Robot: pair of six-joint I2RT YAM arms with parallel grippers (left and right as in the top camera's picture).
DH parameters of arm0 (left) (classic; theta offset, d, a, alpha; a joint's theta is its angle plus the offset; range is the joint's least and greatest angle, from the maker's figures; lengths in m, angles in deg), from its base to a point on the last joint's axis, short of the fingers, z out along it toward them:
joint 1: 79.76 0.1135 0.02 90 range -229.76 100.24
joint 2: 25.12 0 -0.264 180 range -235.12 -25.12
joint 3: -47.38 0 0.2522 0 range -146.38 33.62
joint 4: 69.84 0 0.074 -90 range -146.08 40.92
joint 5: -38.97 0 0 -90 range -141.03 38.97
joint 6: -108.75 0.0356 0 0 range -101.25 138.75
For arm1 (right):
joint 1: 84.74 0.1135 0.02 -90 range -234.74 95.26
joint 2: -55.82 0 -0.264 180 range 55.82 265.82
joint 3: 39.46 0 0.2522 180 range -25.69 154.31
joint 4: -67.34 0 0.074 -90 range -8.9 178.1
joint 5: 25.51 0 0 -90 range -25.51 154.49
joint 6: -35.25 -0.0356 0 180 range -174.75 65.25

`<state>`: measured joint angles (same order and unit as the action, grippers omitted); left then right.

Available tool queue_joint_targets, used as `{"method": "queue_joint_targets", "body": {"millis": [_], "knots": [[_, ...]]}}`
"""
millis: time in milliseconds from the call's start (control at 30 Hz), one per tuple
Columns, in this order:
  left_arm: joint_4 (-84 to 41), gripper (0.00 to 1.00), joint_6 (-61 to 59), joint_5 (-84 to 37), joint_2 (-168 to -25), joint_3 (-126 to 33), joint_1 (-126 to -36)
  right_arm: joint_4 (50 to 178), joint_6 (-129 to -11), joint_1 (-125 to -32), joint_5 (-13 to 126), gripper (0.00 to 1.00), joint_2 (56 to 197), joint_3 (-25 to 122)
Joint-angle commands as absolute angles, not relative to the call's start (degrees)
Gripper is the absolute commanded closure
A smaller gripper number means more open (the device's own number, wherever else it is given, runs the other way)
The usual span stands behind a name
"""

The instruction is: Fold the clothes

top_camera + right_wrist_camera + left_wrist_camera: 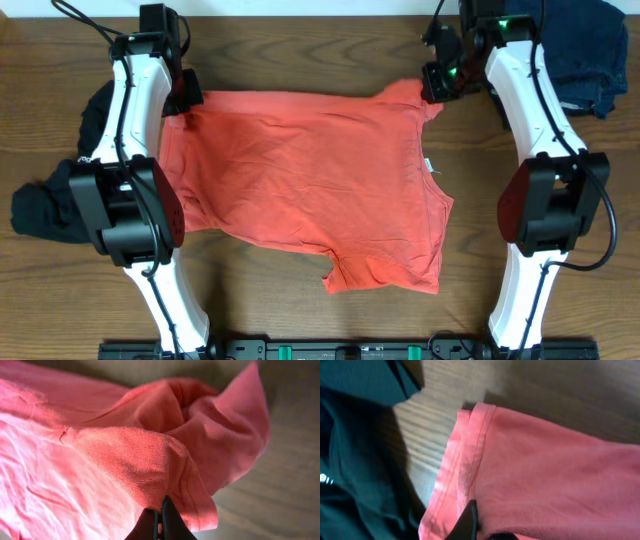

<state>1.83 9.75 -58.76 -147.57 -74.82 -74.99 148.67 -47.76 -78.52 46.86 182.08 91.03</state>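
Two grippers sit at the far edge of the shirt (pixel 300 170). The right gripper (pixel 160 519) is pinched together on a bunched sleeve. The left gripper (pixel 482 527) is at the hem corner; it is pinched shut. I'd lift both evenly, keeping that edge taut. The shirt lies spread mid-counter (pixel 330 50), wrinkled, no lettering showing.

The T-shirt (pixel 300 170) lies spread on the table (pixel 300 40) — limp garment (pixel 40 210) left of it, cloth heap (pixel 590 50) behind-right.
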Motion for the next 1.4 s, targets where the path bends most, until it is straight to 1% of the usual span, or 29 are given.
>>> {"method": "queue_joint_targets", "body": {"millis": [0,333,700,733,767,800,833,900,933,1000,1133,1233,1267,1300,1367], "knots": [[2.4,0.94,10.1,-59.5,-146.4,-74.3,-74.7,149.6,-46.0,-77.0,46.2,0.99,182.0,89.5],[6.1,0.94,10.1,-59.5,-146.6,-73.3,-74.7,149.9,-44.8,-72.4,46.3,0.99,182.0,83.1],[10.4,0.94,10.1,-62.7,-146.6,-71.2,-74.7,152.7,-44.8,-72.9,46.7,0.99,182.0,79.8],[10.6,0.87,10.1,-62.7,-146.6,-70.9,-74.7,152.8,-44.8,-73.0,46.7,0.99,182.0,79.8],[10.8,0.75,10.1,-62.7,-146.6,-70.7,-74.7,152.9,-44.8,-73.1,46.6,0.98,181.9,79.9],[10.9,0.57,10.1,-62.7,-146.6,-70.7,-74.7,153.1,-44.7,-73.1,46.2,0.86,181.9,80.0],[10.9,0.48,10.1,-62.7,-146.6,-70.7,-74.7,153.4,-43.9,-73.1,46.0,0.76,181.9,80.3],[11.0,0.34,10.1,-62.7,-146.6,-70.7,-74.7,154.3,-43.2,-73.1,46.4,0.66,181.6,81.4],[11.2,0.31,10.1,-62.7,-146.5,-70.7,-74.7,154.7,-43.0,-73.1,46.5,0.63,181.3,82.2],[12.3,0.27,10.1,-62.7,-146.4,-71.0,-74.7,156.0,-42.9,-73.2,46.5,0.59,180.5,85.2],[14.2,0.27,9.8,-62.1,-144.7,-71.9,-74.7,160.2,-42.9,-73.3,46.5,0.56,178.3,91.6],[15.4,0.26,8.3,-62.0,-140.2,-72.0,-74.7,163.9,-42.9,-73.4,46.4,0.49,176.0,96.0],[16.1,0.25,7.7,-62.0,-137.9,-72.0,-74.7,165.1,-43.2,-73.5,46.4,0.39,175.0,97.1],[16.7,0.23,7.0,-62.0,-135.6,-72.0,-74.7,165.8,-43.7,-73.5,46.4,0.33,174.0,97.5],[18.0,0.21,5.4,-62.0,-130.6,-72.0,-74.7,166.9,-45.6,-73.5,46.4,0.29,171.7,97.7]]}}
